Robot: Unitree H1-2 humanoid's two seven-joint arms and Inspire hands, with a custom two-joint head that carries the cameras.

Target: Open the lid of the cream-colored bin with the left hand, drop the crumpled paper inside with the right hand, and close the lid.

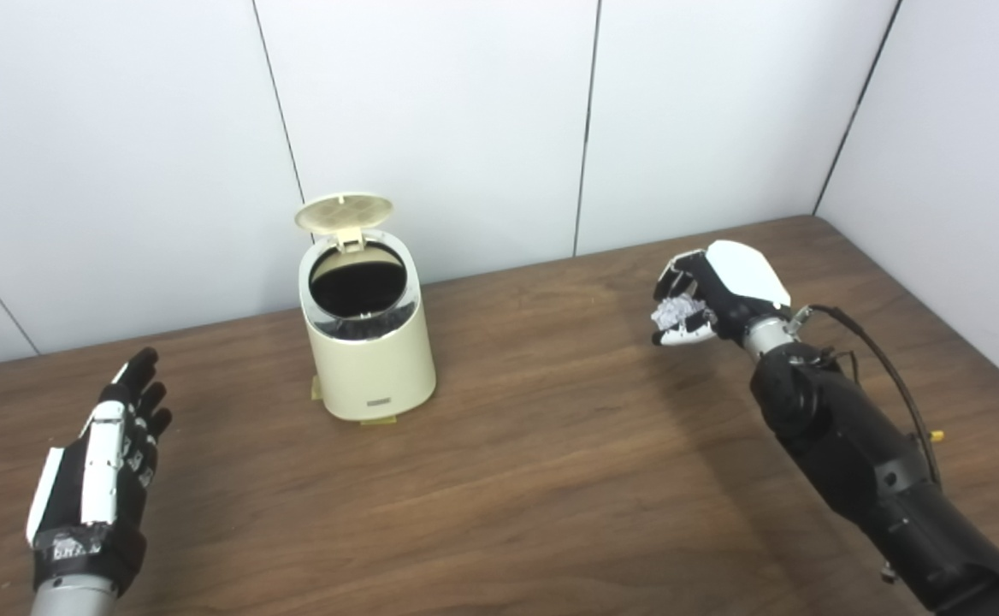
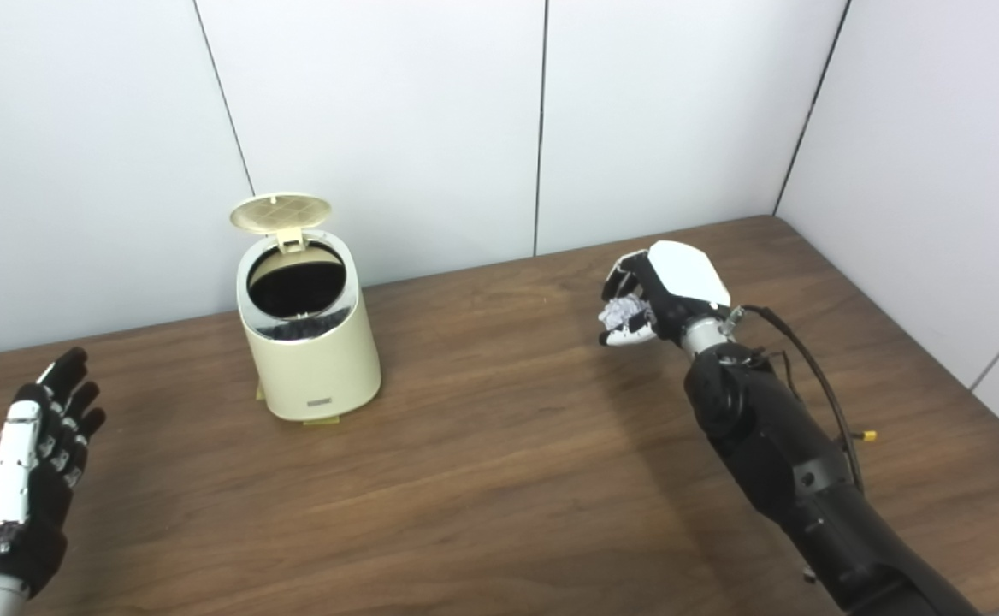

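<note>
Bin [image 1: 371, 351] lid [image 1: 344, 212] up, left robot hand [image 1: 102, 462] spread — right robot hand [image 1: 709, 295] pinching paper [image 1: 675, 311]

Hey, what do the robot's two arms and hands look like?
Both hands are black with white shell plates on the back. The left hand has a grey metal wrist. The right hand joins a bulky black arm with a thin black cable looping alongside.
</note>
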